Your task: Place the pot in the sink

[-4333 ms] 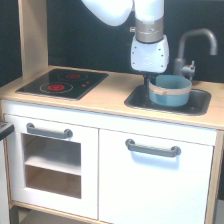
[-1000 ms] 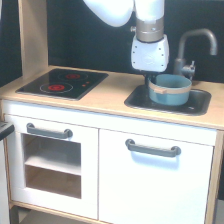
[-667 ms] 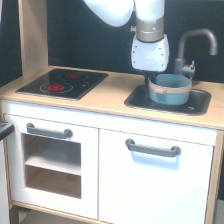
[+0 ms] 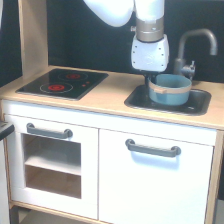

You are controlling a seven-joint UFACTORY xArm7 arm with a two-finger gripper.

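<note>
Gripper (image 4: 151, 80) fingertips obscured behind the pot (image 4: 170, 89) rim; jaw state undeterminable. Pot base hidden within the sink (image 4: 197, 108). Arm cut off at the top edge.

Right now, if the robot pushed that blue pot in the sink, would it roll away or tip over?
Probably neither. The pot looks wide and shallow and sits upright, so it should slide rather than tip. The sink walls around it would likely stop it. It looks like a light toy, so a small push may move it.

Soft, low-res throughout, edges fuzzy. Even diffuse light on bench (image 4: 107, 97) and white cabinet fronts; backdrop near black. Mild sheen on arm (image 4: 117, 10). Faint shadow inside sink (image 4: 197, 107).
</note>
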